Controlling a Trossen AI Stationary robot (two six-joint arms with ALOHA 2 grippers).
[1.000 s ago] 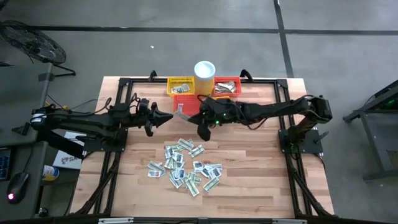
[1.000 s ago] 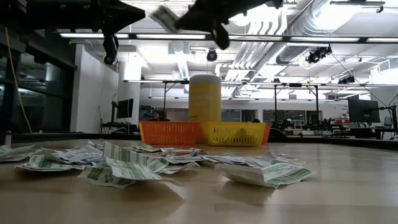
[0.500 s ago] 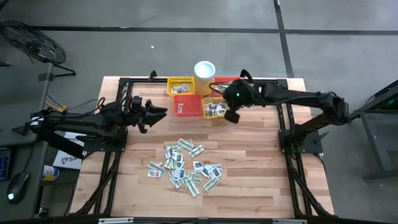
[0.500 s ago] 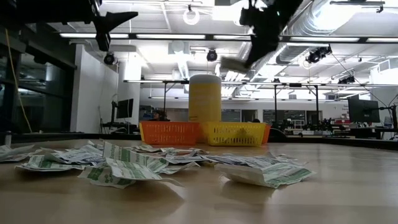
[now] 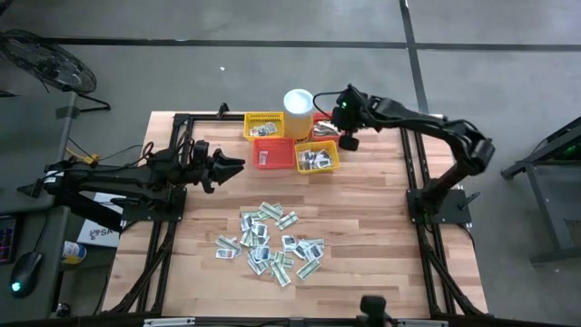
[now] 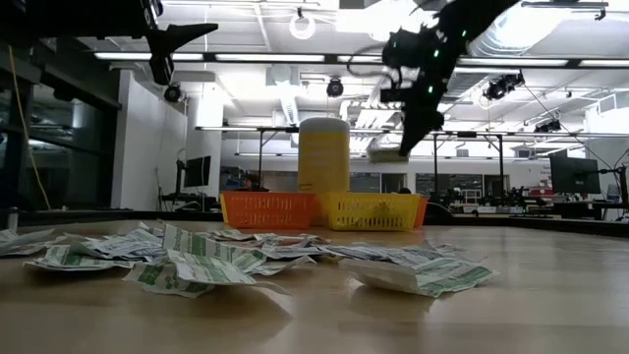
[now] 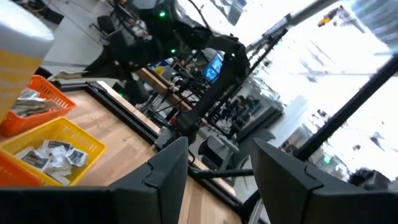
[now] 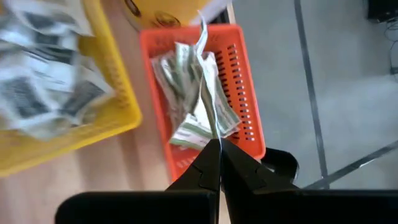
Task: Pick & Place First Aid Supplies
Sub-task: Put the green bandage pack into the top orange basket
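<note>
A heap of small white and green sachets (image 5: 270, 243) lies on the wooden table's middle. At the far side, beside the white cup (image 5: 299, 104), my right gripper (image 5: 348, 142) is shut on one sachet (image 8: 210, 99). It hangs above the orange basket (image 8: 246, 81), where a few sachets lie. My left gripper (image 5: 238, 163) stands open and empty left of the red basket (image 5: 272, 153), high above the table. In the left wrist view its fingers (image 7: 166, 167) hold nothing between them. My right gripper pinches the sachet by one edge (image 8: 215, 135) between its two fingertips. The fingers slant down from the table's right side. The sachet shows edge-on and hangs below the fingers (image 6: 389, 154), lifted clear above the orange basket.
Two yellow baskets (image 5: 264, 125) (image 5: 316, 157) with sachets in them stand by the red one at the far side. The cup is between the back baskets. A black frame (image 5: 182, 123) borders the table's sides. Bare wood lies right of the heap.
My left gripper has opened and let go of the sachet. My right gripper has carried that sachet from the table's middle toward the far right, tipped down and rolled, and now stands over the orange basket.
</note>
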